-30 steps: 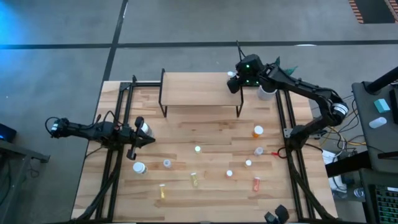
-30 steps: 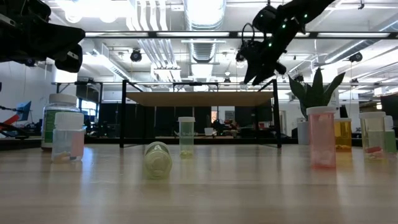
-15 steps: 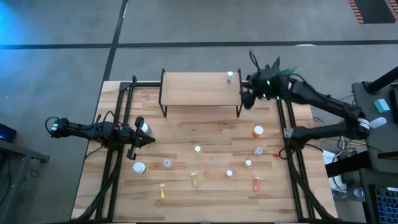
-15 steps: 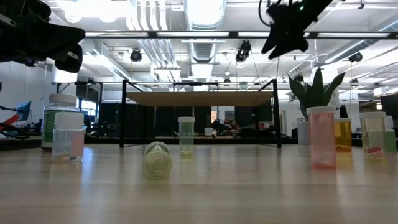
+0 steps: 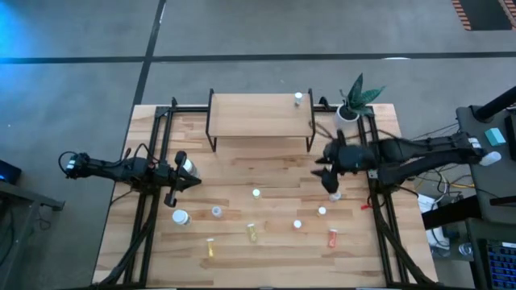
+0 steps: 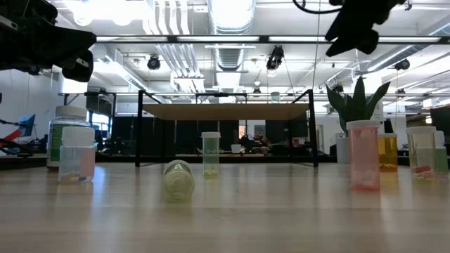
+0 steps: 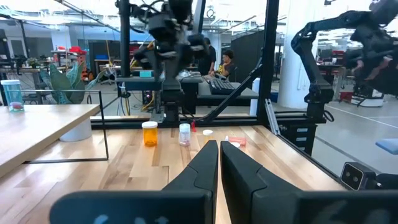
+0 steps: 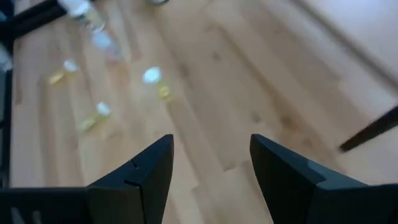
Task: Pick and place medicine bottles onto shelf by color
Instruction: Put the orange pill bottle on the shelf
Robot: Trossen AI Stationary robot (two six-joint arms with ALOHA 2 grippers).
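Pale wood table point(image 5: 274, 173) from above: my right gripper point(image 5: 327, 165) hangs over its right side, near the scattered white-capped medicine bottles point(image 5: 255, 193). One small white-capped clear bottle point(image 5: 298, 98) stands on the light-wood, black-legged shelf point(image 5: 258, 115). My left gripper point(image 5: 179, 179) waits at the left edge.

Low view: bottles stand along the table; one lies tipped.

Left wrist: jaws together.

Right wrist: jaws apart, empty, bottles on the boards beyond.
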